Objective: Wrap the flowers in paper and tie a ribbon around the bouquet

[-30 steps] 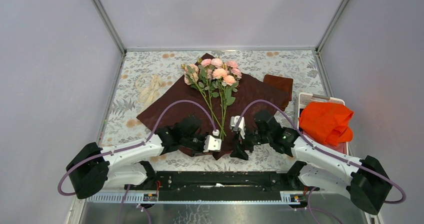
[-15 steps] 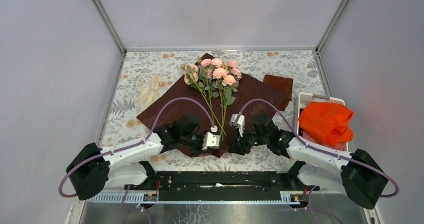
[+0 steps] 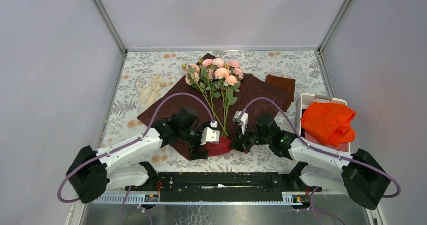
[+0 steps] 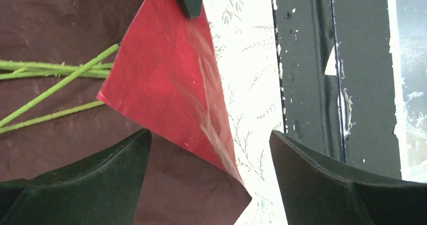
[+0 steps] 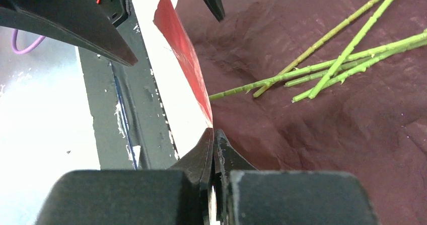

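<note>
Pinching now with the right gripper (image 5: pixel 214 140): fingers pressed flat together on the edge of the paper (image 3: pixel 254 91) at its near corner, after standing spread and clear of it a second ago. The reverse for the left gripper (image 4: pixel 211 184): spread wide, straddling the lifted flap (image 4: pixel 166 84) without touching it, having been shut there until a moment ago. Reads as a handover of the corner from left to right.

Outward from the pinch: raised off the table (image 3: pixel 136 69) and turned over toward the stems (image 4: pixel 55 66), so showing crimson where only dark maroon lay before. Covering the tips of several stems in the left wrist view, just short of the slanting one's. Elsewhere lying flat as a diamond, with the flowers (image 3: pixel 216 74) at the far corner and their stalks running down the middle toward the arms.

Far left, well apart from the sheet: the ribbon (image 3: pixel 150 88), loose and untouched. At the right, a small brown square (image 3: pixel 280 83) at the paper's edge and an orange cloth (image 3: pixel 328 122) in a tray (image 3: pixel 308 100).

For the task: wrapping barely begun, first fold only. Probably frees the left arm for a side corner. Worth watching for the thin sheet slipping from so narrow a grip, or nudging the stalks askew.
</note>
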`<state>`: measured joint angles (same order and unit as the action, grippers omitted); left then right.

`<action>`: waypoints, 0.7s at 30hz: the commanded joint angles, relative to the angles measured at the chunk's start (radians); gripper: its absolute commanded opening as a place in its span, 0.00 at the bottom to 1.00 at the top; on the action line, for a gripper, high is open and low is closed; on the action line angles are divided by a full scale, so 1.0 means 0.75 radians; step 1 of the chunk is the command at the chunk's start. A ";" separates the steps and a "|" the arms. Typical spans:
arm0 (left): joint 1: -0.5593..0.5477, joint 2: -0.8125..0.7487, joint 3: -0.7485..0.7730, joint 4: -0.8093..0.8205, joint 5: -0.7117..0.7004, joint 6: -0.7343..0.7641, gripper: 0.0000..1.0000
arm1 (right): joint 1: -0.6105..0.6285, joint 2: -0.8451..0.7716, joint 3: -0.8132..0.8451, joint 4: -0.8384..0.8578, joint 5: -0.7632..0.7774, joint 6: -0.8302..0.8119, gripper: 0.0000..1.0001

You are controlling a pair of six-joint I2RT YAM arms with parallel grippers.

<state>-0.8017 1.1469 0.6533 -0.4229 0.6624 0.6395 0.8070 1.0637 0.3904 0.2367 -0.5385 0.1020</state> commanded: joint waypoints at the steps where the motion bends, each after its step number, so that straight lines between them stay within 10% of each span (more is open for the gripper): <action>1: 0.022 -0.041 0.070 -0.178 -0.067 0.063 0.96 | -0.029 0.036 0.060 0.066 0.044 0.081 0.00; 12: 0.028 0.265 0.223 -0.038 0.008 -0.231 0.74 | -0.068 0.061 0.055 0.102 0.064 0.099 0.00; 15: 0.030 0.281 0.233 -0.015 0.022 -0.237 0.51 | -0.084 0.068 0.043 0.122 0.034 0.103 0.00; 18: 0.049 0.264 0.228 0.030 0.006 -0.268 0.05 | -0.097 0.067 0.017 0.150 0.009 0.116 0.00; 21: 0.090 0.232 0.207 0.071 -0.039 -0.289 0.00 | -0.108 0.087 -0.006 0.191 0.002 0.142 0.14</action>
<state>-0.7727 1.3594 0.7967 -0.4530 0.6514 0.4568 0.7433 1.1149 0.3969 0.2878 -0.5171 0.1833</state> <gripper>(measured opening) 0.018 0.055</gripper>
